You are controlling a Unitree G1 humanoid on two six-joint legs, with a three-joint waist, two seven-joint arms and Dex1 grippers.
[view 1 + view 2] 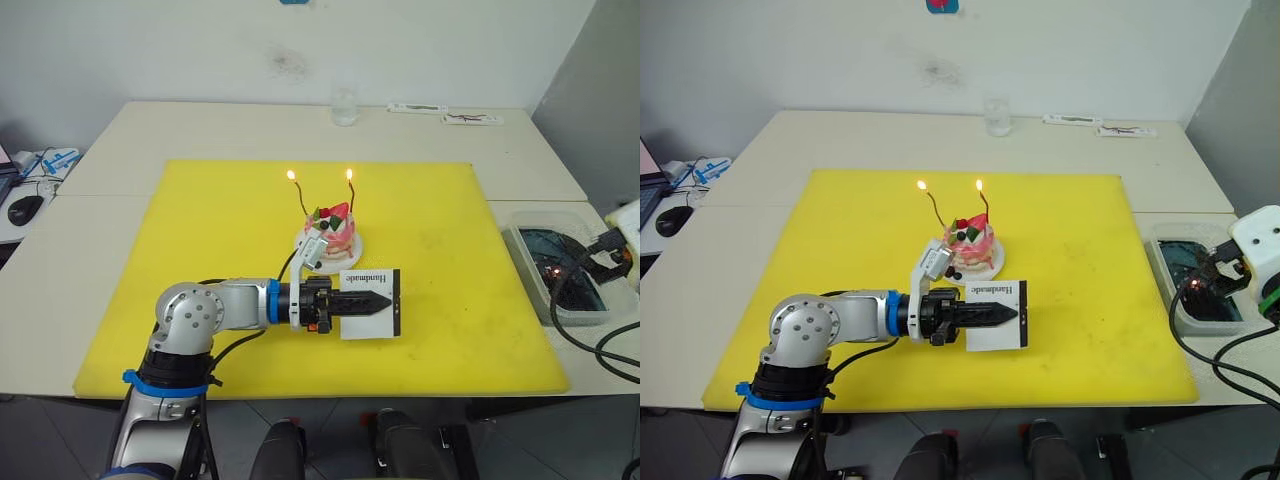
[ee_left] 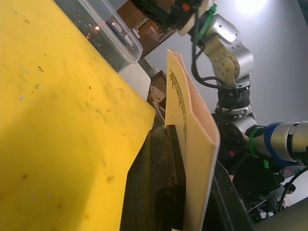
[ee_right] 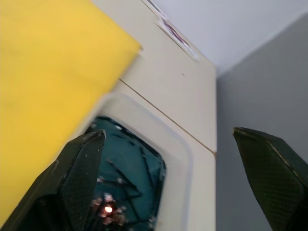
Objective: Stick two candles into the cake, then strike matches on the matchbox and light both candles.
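A plain white wall [image 1: 200, 50] is standing behind a cream desk [image 1: 230, 125], and a grey wall [image 1: 600, 110] is closing in the right side. A yellow mat [image 1: 200, 230] is covering the desk's middle. Soft, even light is falling across it. Grey floor [image 1: 60, 440] is showing below the near edge.

Beige table [image 1: 120, 240], yellow mat [image 1: 200, 230], clear tub [image 1: 530, 262], glass [image 1: 344, 105]

Two candles [image 1: 296, 192] [image 1: 351, 188] are burning on one cake [image 1: 331, 232]. One matchbox [image 1: 371, 303] is being held just in front of the cake. One clear tub [image 1: 560, 262] and one glass [image 1: 344, 105] are sitting farther from the cake.
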